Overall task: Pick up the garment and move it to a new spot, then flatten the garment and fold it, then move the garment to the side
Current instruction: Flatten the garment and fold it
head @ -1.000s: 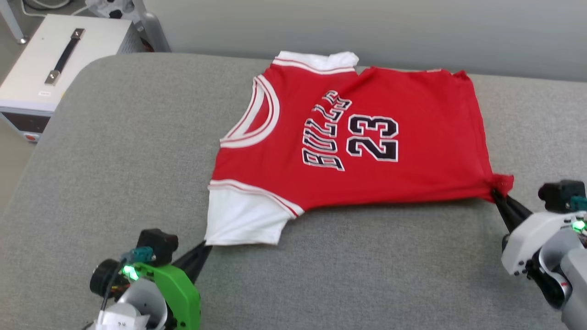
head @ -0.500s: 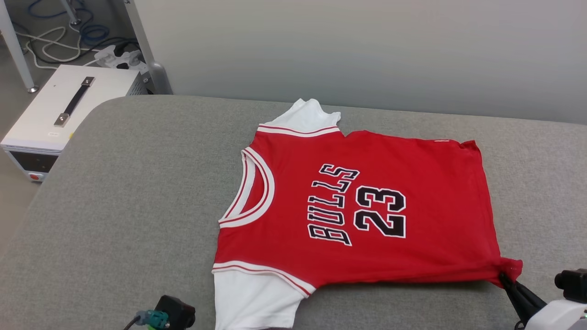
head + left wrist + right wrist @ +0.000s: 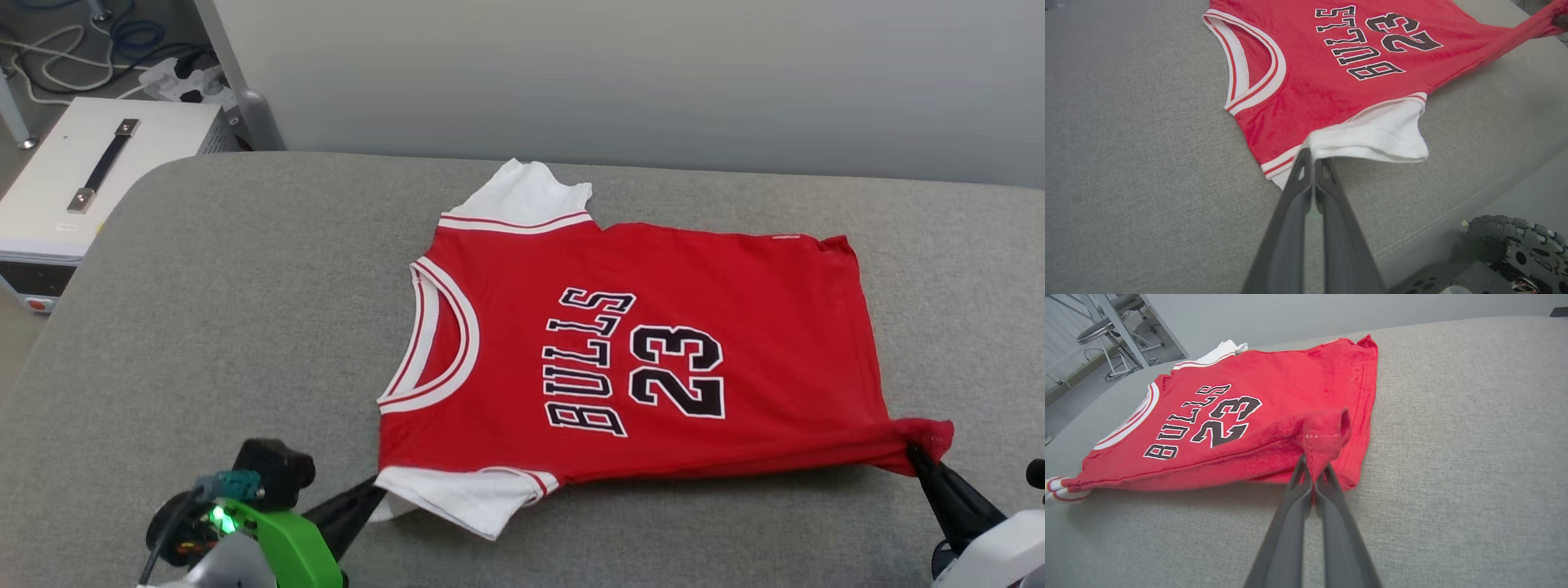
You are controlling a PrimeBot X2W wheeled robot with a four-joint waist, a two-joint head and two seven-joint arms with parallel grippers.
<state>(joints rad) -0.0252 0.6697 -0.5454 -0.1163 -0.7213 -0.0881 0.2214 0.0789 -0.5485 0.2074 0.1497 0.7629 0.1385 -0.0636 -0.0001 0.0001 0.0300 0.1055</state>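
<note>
Where the left arm ends: the left gripper [image 3: 1312, 154] has its two dark fingers pressed together on the near white sleeve [image 3: 1372, 139], pinching the cloth at its edge, close to the striped trim.
Where the right arm ends: the right gripper [image 3: 1312, 467] is likewise clamped. Its tips bite the near hem corner [image 3: 1327, 433] of the red body, which bunches into a small tuft above them.
Garment: the garment [image 3: 735, 286] lies front-up on the cushion, neck toward the robot's left and hem toward its right. The far side rests flat. The near edge is drawn taut between the two grips and raised a little, with a shadow under it.
Print: the black, white-outlined lettering "BULLS 23" [image 3: 637, 367] sits mid-chest and reads sideways from the head view.
Neckline: the white-and-red striped collar band [image 3: 441, 343] curves open toward the robot's left.
Far sleeve: the second white sleeve [image 3: 518, 192] lies spread on the cushion at the far edge, pointing toward the wall.
Support: a grey woven cushion [image 3: 204, 327] with a rounded far-left corner carries the whole shirt.
Surroundings: a white case with a black handle [image 3: 98, 171] stands on the floor past that corner, with loose cables [image 3: 49, 49] beyond it and a pale wall [image 3: 653, 82] behind.
</note>
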